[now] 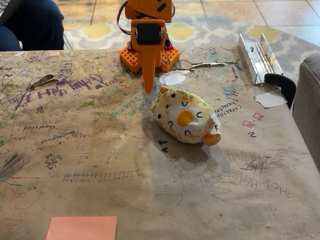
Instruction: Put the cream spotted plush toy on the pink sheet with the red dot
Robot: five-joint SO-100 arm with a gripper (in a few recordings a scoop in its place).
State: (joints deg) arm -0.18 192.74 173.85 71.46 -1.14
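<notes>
Clearly pre-grasp: the gripper (pixel 148 87), seemingly closed and empty, hangs just beside the plush (pixel 186 117), needing to open; sheet (pixel 82 227) lies well apart.

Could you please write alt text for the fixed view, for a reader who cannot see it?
A cream spotted plush toy lies on a scribbled paper-covered table, just below the orange arm's claw. A pink sheet sits at the near edge, left.

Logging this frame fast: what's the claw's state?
Claw: looks closed, holding nothing, tip above the table just behind the plush toy.
</notes>
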